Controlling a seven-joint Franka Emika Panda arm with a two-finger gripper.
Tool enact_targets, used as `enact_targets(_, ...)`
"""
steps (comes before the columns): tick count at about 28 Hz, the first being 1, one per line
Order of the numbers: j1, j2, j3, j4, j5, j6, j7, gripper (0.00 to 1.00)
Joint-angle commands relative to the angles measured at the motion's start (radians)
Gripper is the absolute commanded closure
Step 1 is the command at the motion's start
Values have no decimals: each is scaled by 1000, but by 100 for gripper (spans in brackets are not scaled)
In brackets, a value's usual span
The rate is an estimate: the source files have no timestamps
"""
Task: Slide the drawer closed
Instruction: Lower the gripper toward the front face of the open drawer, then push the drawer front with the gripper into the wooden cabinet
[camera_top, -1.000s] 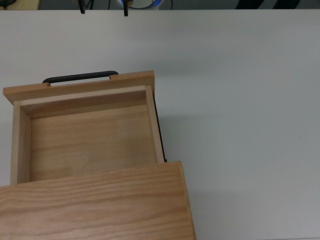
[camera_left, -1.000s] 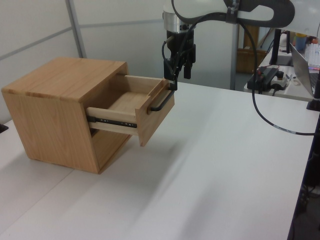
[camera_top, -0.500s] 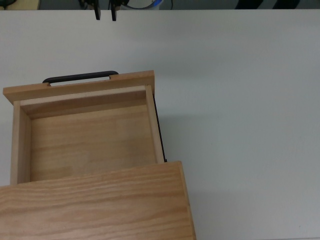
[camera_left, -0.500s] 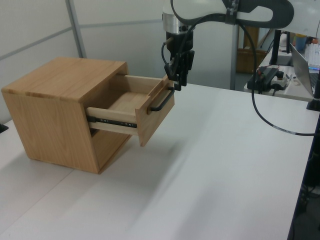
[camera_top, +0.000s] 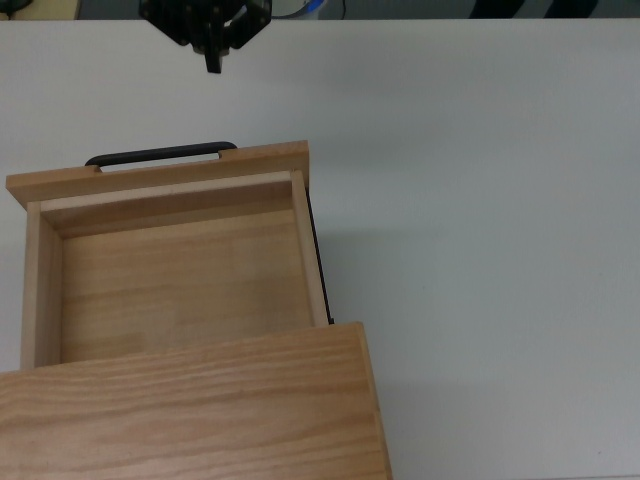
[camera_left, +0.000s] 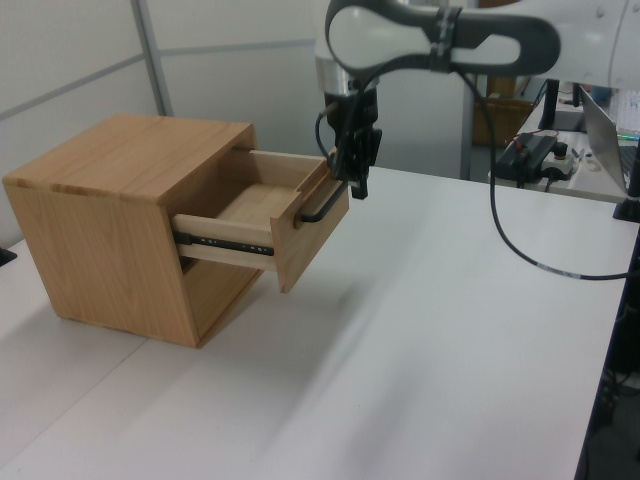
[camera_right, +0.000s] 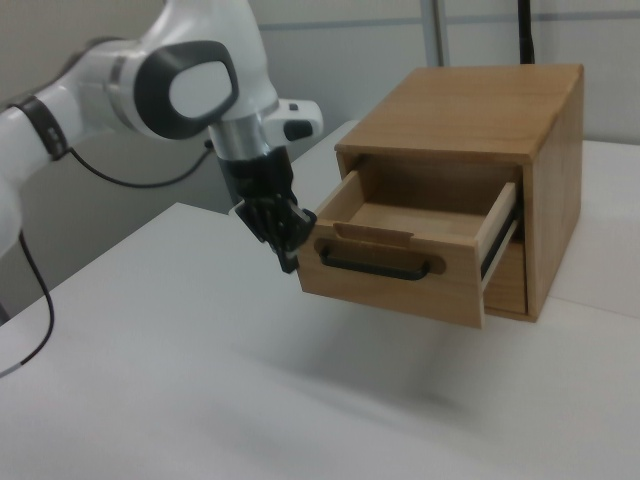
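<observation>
We see the drawer (camera_top: 175, 270) pulled well out of the cabinet (camera_left: 110, 220), its inside bare wood, the black handle (camera_right: 378, 265) on its front panel facing away from the cabinet. In the top view the gripper (camera_top: 212, 58) sits beyond the handle, toward the top edge, apart from the front panel. In the right view the gripper (camera_right: 287, 262) hangs just beside the panel's left end, pointing down, near the handle but not on it, as far as we can judge. In the left view its fingers look pressed together, holding nothing, and the gripper (camera_left: 357, 190) appears close above the handle's far end. The cabinet stands on a white table (camera_left: 430, 330). Behind are pale wall panels, and in the left view a second desk (camera_left: 560, 175) with cables at the left view's right
</observation>
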Motion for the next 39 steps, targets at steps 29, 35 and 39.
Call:
enact_targets(29,-3,216,-1,-9,25,682,16,100)
enact_targets(35,-3,272,-1,-11,76,937,14,100)
enact_targets(39,-3,292,-1,-35,105,1121,13,100)
